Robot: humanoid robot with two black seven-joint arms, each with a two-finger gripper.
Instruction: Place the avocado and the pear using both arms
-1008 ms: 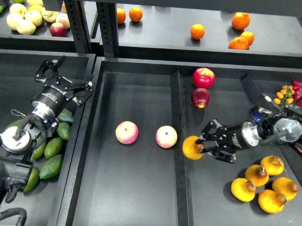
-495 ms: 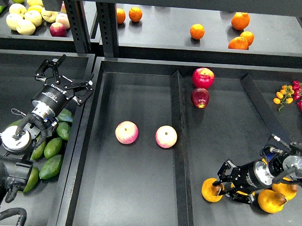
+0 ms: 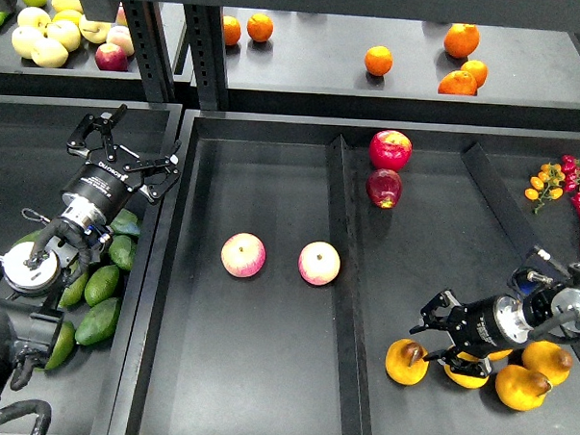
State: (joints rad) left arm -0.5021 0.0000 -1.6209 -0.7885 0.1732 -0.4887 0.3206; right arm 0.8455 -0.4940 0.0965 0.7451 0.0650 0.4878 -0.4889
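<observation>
Pear lies on the dark tray surface in the right compartment, low down, just left of the other pears. Right gripper sits just above-right of it, fingers apart, holding nothing; pear looks set down, so that half reads as done. Avocados are piled in the left bin beneath the left arm. Left gripper hangs above them, fingers spread, empty. Avocado already placed; the right arm's withdrawal appears to be all that remains.
</observation>
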